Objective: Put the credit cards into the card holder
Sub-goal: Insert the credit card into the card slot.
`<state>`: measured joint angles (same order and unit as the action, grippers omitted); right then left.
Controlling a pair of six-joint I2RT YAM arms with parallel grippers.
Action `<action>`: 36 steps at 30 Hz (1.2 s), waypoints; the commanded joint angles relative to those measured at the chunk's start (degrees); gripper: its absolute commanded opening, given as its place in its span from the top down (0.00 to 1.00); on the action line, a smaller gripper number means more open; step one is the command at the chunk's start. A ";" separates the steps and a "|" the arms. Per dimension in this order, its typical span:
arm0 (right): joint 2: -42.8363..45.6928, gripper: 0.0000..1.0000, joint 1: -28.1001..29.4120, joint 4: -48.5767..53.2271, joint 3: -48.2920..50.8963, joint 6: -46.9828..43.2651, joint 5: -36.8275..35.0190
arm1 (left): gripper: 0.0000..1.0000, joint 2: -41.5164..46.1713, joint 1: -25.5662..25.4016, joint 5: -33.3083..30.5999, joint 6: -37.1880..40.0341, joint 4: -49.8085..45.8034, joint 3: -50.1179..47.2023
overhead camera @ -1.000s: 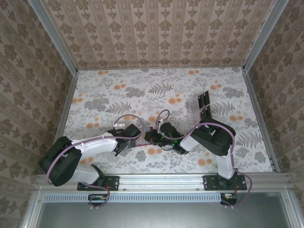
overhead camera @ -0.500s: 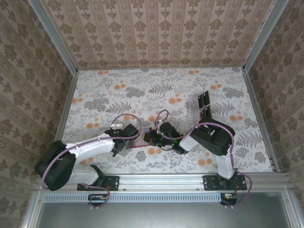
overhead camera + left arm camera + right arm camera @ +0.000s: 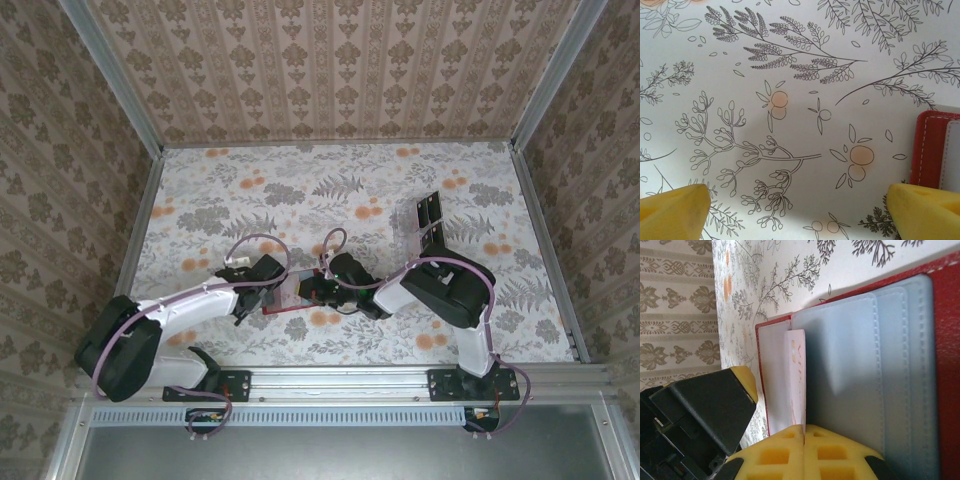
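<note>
Card, pinched by the right gripper, lies on the open holder just past its fingers and needs pushing into a pocket; the left gripper is wide open nearby.

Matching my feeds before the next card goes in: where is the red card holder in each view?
Top external: card holder low centre, between left gripper and right gripper.
Left wrist: its red stitched edge at the right border.
Right wrist: lying open across middle and right, a credit card at its left pocket.
Shared landmark: the open left gripper, just beside the holder's edge.
</note>
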<state>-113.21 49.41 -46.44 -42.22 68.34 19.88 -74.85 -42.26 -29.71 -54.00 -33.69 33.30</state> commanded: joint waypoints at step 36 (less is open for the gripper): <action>9.55 0.60 -1.10 47.39 -16.02 -24.37 -8.45 | 0.00 12.02 6.58 5.43 3.02 1.06 -4.79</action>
<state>-103.61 48.62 -3.62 -56.25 46.68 14.24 -63.24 -35.92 -25.52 -52.42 -31.94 29.82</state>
